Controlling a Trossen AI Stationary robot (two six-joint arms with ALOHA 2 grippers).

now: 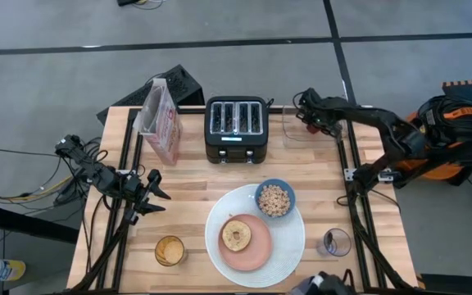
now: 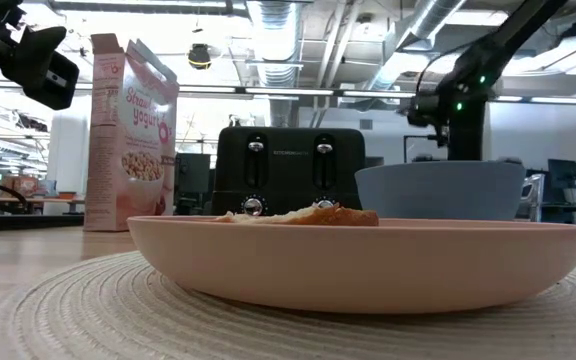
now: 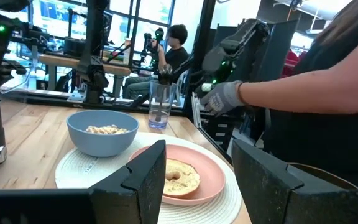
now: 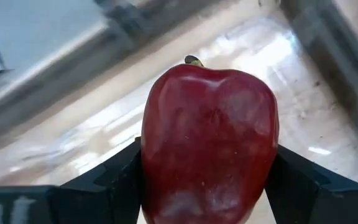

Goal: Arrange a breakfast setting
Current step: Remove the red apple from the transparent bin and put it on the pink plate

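Observation:
A large white placemat (image 1: 289, 246) lies at the table's near middle. On it are a pink plate (image 1: 256, 250) with a toasted bagel half (image 1: 236, 235) and a blue bowl (image 1: 274, 198) of cereal. My right gripper (image 1: 310, 117) is at the far right, over a clear container (image 1: 295, 133), and is shut on a red apple (image 4: 210, 143). My left gripper (image 1: 152, 195) is open and empty at the table's left, pointing toward the plate (image 3: 197, 186). The dark spoon does not show plainly. My right gripper pinches the apple's two opposite sides (image 4: 151, 168) between its two fingers, one finger (image 4: 114, 183) on each flank. The apple's stem end points away from the wrist. Whether the apple rests on the clear container's floor or is lifted clear, I cannot tell.
A black toaster (image 1: 236, 129) stands at the far middle and a cereal box (image 1: 159, 121) to its left. A glass of orange drink (image 1: 170, 251) stands near left and a clear glass (image 1: 334, 242) near right. A person's gloved hand (image 3: 225, 98) is at the table's near edge, right of the middle.

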